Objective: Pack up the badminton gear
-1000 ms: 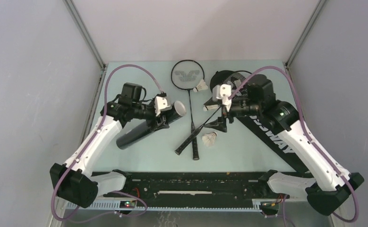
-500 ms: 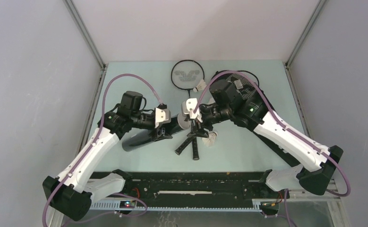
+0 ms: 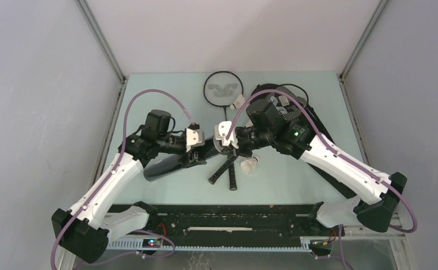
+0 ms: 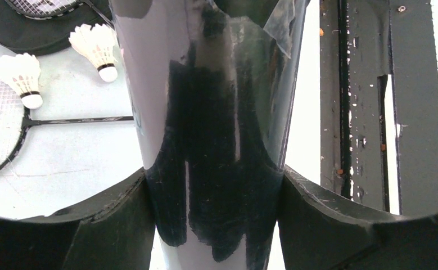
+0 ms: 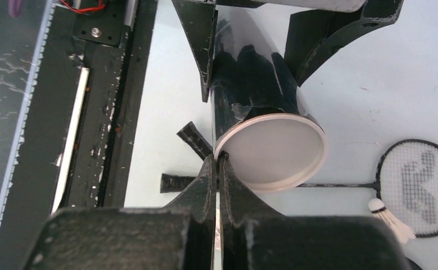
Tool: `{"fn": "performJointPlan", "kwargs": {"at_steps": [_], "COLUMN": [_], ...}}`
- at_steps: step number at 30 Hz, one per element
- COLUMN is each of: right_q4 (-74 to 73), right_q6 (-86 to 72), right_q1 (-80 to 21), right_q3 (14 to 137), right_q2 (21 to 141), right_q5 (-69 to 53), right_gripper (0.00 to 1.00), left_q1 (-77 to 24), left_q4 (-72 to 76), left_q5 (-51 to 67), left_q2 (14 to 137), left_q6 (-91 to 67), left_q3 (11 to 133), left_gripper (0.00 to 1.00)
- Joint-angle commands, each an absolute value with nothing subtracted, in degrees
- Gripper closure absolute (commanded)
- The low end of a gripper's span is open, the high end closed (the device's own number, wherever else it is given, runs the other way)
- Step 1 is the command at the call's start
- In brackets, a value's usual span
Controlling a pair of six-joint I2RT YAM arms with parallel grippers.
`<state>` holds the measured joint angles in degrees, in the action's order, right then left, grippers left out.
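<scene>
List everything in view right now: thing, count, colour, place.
rackets: 2, black; one lies at far centre, the other has its head on the bag; handles fanned apart at mid-table
shuttlecocks: 3, white; one by the far racket's head, one beside the handles, one next to the bag
tube: 1, black with a white end, left of centre
bag: 1, black, right side of the table, partly under the right arm
table: 1, pale green, beneath everything
left gripper: 1, black fingers, clamped around the tube
right gripper: 1, black fingers, shut, at the rim of the tube's white end
</scene>
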<state>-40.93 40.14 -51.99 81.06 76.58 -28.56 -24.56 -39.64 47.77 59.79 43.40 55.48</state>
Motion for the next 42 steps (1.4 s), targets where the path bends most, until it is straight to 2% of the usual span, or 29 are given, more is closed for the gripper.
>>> {"fn": "performJointPlan", "kwargs": {"at_steps": [1,9,13,18,22,24,28,33,42], "right_q4": [-42.6,-48.1,-46.5,-40.2,-34.4,-33.5,-33.0,-32.3,-32.8], "right_q6": [41.0,44.3,43.4,38.7,33.5,31.8,30.3,28.6,28.5], "right_q1": [-46.9,-37.1,-32.2,-33.7,-36.9,-39.1,-44.2,-49.1,-51.9], "right_q3": [80.8,78.1,74.2,69.9,70.5,71.9,75.4,78.6,81.4], "right_q2": [72.0,67.0,62.9,59.8,61.8,64.0,68.5,73.5,78.4], "right_q5": [-36.2,-47.7,-48.8,-44.4,-42.1,-40.2,-35.3,-29.7,-25.3], "right_gripper": [1.0,1.0,1.0,0.99,0.62,0.52,0.4,0.4,0.49], "left_q1": [-25.0,-25.0,-24.6,-24.3,-24.3,-24.3,-24.4,-24.7,-25.0], "left_q4": [-36.7,-36.9,-35.8,-35.3,-34.7,-34.1,-32.4,-31.6,-31.0], "left_q5": [44.2,38.1,36.8,39.7,41.4,41.7,41.8,41.9,43.0], "left_q2": [57.5,58.2,58.1,57.6,58.2,58.8,59.2,59.2,58.6], "left_q6": [47.1,50.2,48.2,47.0,44.9,43.5,41.6,40.6,40.2], "left_q3": [54.2,53.0,52.2,52.0,52.8,52.9,52.4,52.3,51.7], "left_gripper": [0.85,0.92,0.93,0.93,0.94,0.94,0.95,0.96,0.96]}}
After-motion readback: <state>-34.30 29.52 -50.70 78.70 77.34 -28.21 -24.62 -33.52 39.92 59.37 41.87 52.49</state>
